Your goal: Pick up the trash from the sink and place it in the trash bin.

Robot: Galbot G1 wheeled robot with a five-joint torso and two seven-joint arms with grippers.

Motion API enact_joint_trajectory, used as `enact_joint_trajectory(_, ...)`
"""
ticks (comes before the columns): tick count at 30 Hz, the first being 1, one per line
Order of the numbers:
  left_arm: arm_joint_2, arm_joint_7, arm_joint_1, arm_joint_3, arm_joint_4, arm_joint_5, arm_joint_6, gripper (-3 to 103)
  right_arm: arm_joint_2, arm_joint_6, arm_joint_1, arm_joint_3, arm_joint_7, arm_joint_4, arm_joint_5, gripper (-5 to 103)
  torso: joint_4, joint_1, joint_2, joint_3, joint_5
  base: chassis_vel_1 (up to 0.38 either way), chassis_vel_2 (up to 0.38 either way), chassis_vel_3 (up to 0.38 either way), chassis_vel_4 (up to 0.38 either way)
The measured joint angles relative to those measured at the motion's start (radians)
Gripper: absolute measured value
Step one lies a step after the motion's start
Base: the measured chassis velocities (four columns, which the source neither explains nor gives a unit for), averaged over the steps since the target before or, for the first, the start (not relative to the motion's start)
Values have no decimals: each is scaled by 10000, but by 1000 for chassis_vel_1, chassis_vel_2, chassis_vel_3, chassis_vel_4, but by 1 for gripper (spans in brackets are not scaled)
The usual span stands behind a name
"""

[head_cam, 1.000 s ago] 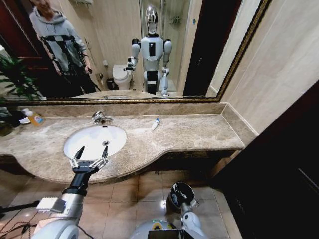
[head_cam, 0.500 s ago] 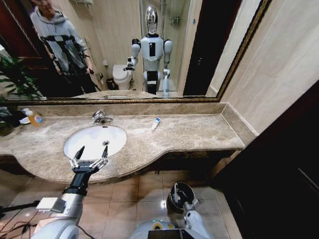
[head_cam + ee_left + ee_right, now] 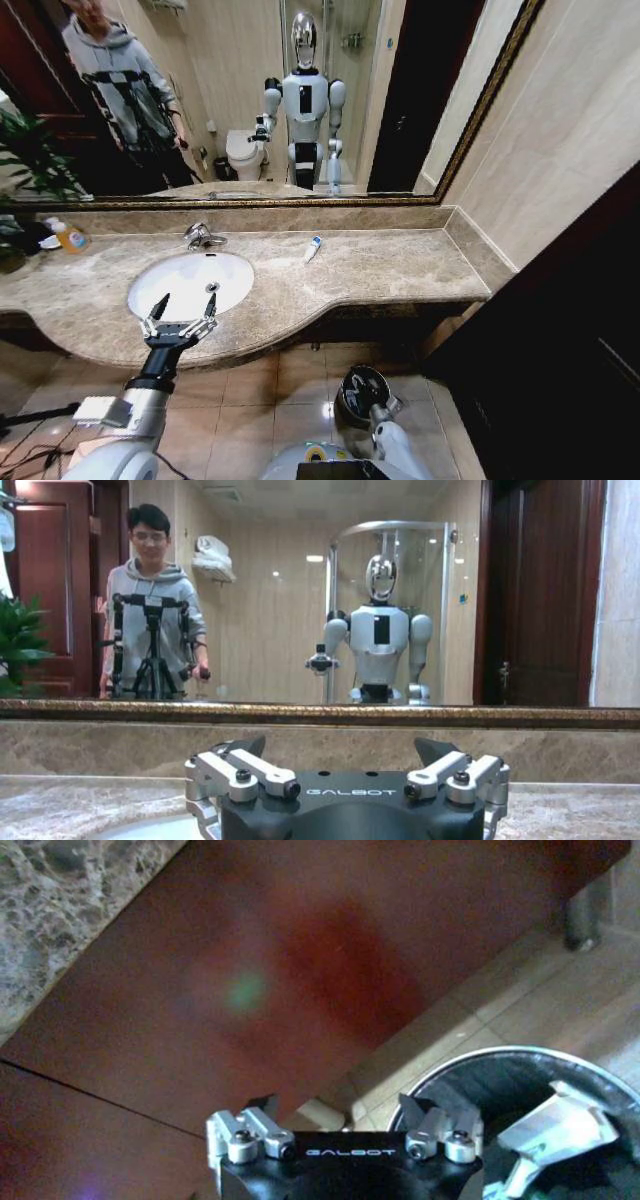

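- White "GALBOT" lettering is showing on the black body of the left gripper (image 3: 340, 754) and likewise on the right gripper (image 3: 345, 1108).
- The left gripper (image 3: 181, 312) is hovering with its fingers spread wide and holding nothing, over the near rim of the white oval sink (image 3: 190, 283) set in the beige-brown marble surface (image 3: 380, 265).
- A small white tube with a blue end (image 3: 312, 247) is lying on the surface right of the sink, well apart from the left gripper.
- The right gripper is hanging low with its fingers parted and empty, over the mouth of the dark round trash bin (image 3: 520, 1087) on the tiled floor (image 3: 290, 385).
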Motion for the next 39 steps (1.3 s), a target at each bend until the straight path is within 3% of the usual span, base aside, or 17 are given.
enact_joint_trajectory(6,0,0,0,0,0,0,0,100,-191,735,-239,121,545,150,-733,99,0,-1,0,0,-2,0,0,0,0)
enact_joint_trajectory(10,0,0,0,0,0,0,0,100,-314,1218,-522,148,963,254,-1640,100,0,0,0,0,-1,0,0,0,0)
enact_joint_trajectory(13,0,0,0,0,0,0,0,100,-286,1710,-1035,328,2229,863,-3620,100,-1,-1,0,0,1,0,0,0,0)
enact_joint_trajectory(14,0,0,0,0,0,0,0,100,-286,1710,-1035,328,2229,863,-3620,100,-1,-1,0,0,1,0,0,0,0)
enact_joint_trajectory(17,0,0,0,0,0,0,0,100,-359,2839,-1586,530,3345,1643,-5281,100,-1,-1,0,0,1,0,0,0,0)
enact_joint_trajectory(21,0,0,0,0,0,0,0,100,-530,3630,-2183,786,3911,2495,-6428,100,0,-1,0,0,0,0,0,0,0)
enact_joint_trajectory(24,0,0,0,0,0,0,0,100,-593,3652,-2686,903,3995,3431,-6466,100,-2,0,0,0,1,0,0,0,0)
enact_joint_trajectory(27,-1,0,0,0,0,0,0,100,-624,3529,-4080,1349,3904,5753,-6121,100,1,0,0,0,0,0,0,0,0)
enact_joint_trajectory(30,0,0,0,0,0,0,1,100,-665,3404,-5006,1657,3792,7000,-5877,100,-3,-1,1,-1,0,0,0,0,0)
enact_joint_trajectory(33,0,0,0,0,0,0,0,100,-712,2847,-6182,2131,3503,9008,-5446,100,-3,-2,1,-1,0,0,0,0,0)
enact_joint_trajectory(39,0,0,0,0,0,0,0,100,-539,1929,-6966,2635,2748,11661,-5290,100,0,0,1,-1,-2,0,0,0,0)
